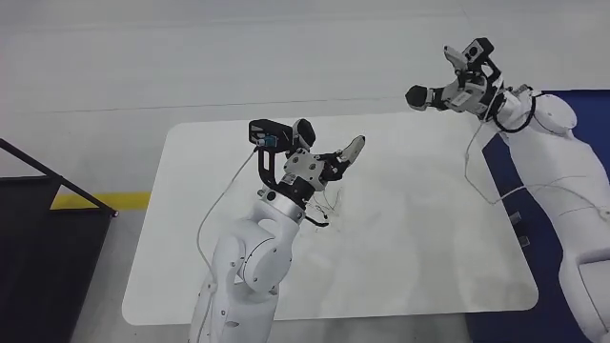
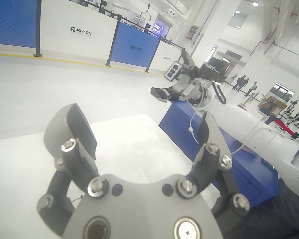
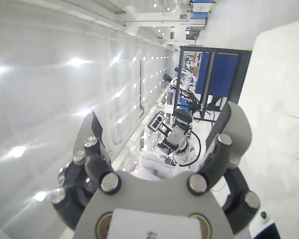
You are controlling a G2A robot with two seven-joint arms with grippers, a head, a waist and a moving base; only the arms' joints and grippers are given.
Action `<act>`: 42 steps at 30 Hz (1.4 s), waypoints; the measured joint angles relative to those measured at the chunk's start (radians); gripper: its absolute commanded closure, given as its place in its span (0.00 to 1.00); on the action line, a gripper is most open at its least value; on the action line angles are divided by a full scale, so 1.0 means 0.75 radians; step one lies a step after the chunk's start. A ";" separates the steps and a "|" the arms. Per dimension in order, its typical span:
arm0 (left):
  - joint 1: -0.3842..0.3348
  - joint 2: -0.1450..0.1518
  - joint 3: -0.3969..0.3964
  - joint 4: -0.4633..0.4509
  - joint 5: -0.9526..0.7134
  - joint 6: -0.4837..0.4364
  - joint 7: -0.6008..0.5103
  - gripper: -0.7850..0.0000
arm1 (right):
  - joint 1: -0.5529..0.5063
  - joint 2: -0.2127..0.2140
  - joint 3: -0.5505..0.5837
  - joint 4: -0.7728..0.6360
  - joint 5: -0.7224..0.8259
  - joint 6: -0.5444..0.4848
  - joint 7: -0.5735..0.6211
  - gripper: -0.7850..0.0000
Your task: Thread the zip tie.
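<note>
left fingers (image 2: 79, 130) apart | right fingers (image 3: 221, 123) apart | zip tie (image 1: 330, 211) far below left fingers, axis unclear

Left gripper (image 2: 140, 115), right gripper (image 3: 160, 113) (both agape)

A thin dark zip tie (image 1: 330, 210) is seen lying loose on the white table (image 1: 429, 248), near its middle; whether 1 or several cannot be told.

Table (image 1: 429, 248) smooth (and matt); left gripper (image 2: 139, 113) brushed metal.
</note>
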 measured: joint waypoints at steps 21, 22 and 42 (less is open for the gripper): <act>0.000 0.000 0.000 0.000 0.000 0.000 0.000 0.00 | -0.104 0.048 0.115 -0.117 0.026 0.052 0.050 0.00; 0.000 0.000 0.000 0.000 0.000 0.000 0.000 0.00 | -0.104 0.048 0.115 -0.117 0.026 0.052 0.050 0.00; 0.000 0.000 0.000 0.000 0.000 0.000 0.000 0.00 | -0.104 0.048 0.115 -0.117 0.026 0.052 0.050 0.00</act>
